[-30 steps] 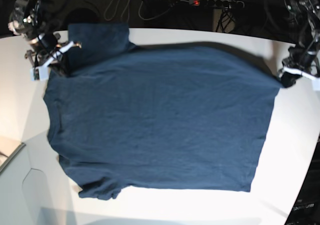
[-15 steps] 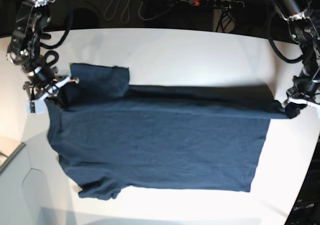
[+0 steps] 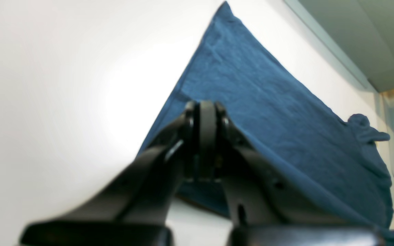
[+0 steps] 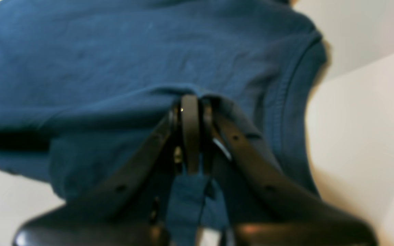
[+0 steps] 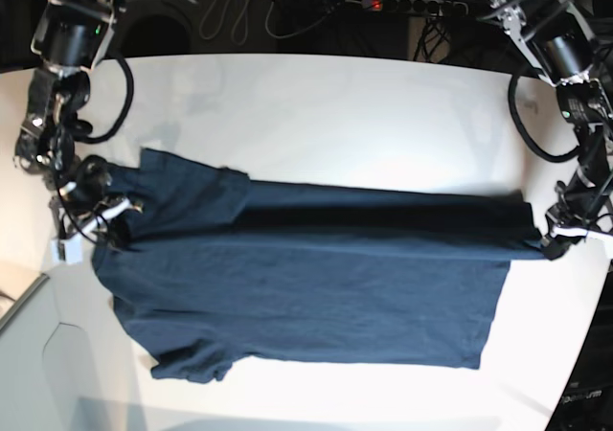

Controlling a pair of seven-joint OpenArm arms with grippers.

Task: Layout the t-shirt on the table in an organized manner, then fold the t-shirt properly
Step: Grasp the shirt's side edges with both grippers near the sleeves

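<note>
The dark navy t-shirt (image 5: 306, 278) lies on the white table (image 5: 326, 115), its far half lifted and folded over toward the near side. My left gripper (image 5: 556, 240) is shut on the shirt's far hem corner at the right; in the left wrist view (image 3: 206, 119) its jaws are closed on the cloth (image 3: 268, 102). My right gripper (image 5: 101, 222) is shut on the shoulder beside the sleeve at the left; in the right wrist view (image 4: 190, 112) its jaws pinch the fabric near the collar seam (image 4: 286, 102). The neck label is hidden.
A power strip (image 5: 412, 6) and cables lie behind the table's far edge. A grey-white box corner (image 5: 19, 297) sits at the left front. The table's curved edge runs close to my left gripper on the right.
Both grippers have pulled the shirt's far edge toward the near side, from the table's back to about its middle. The far sleeve and hem came along, folding toward the lower half.
</note>
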